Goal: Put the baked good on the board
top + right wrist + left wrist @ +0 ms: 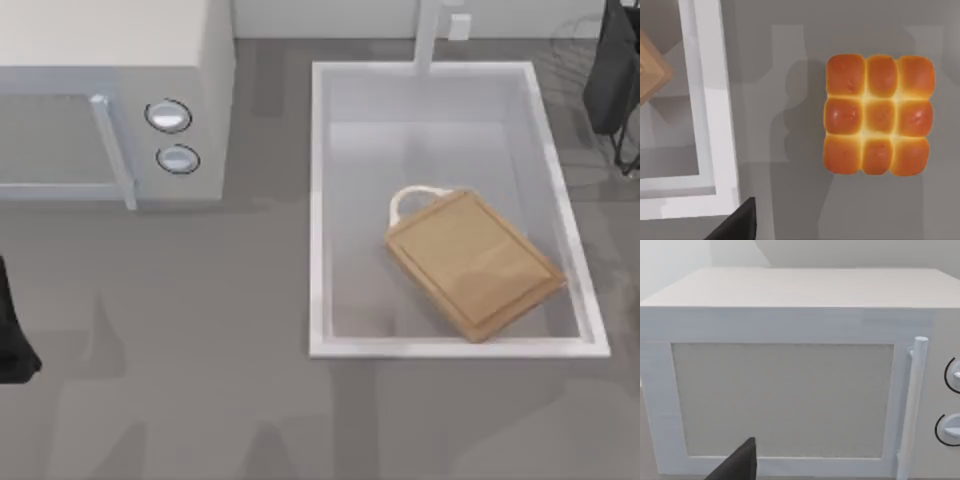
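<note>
**Board in sink, bread lying out on worktop**

In the right wrist view the baked good [878, 114], a 3x3 block of glossy orange rolls, is lying flat on the grey worktop [790, 60], just beside the white sink rim [715, 110] but not touching it. A dark bit of the right pincer [737, 225] is poking in at the frame edge; can't tell how far it's open or whether it's holding anything. From the top, the board [475, 265] is sitting inside the sink [320, 200], turned at an angle, w/ its whitish loop handle [415, 197] pointing toward the faucet end. Left arm [12, 330] is hanging at the worktop's left edge. Left wrist cam is facing the microwave [785, 395] door, w/ the left pincer [737, 465] a dark sliver low in frame; its state can't be told either.
</note>
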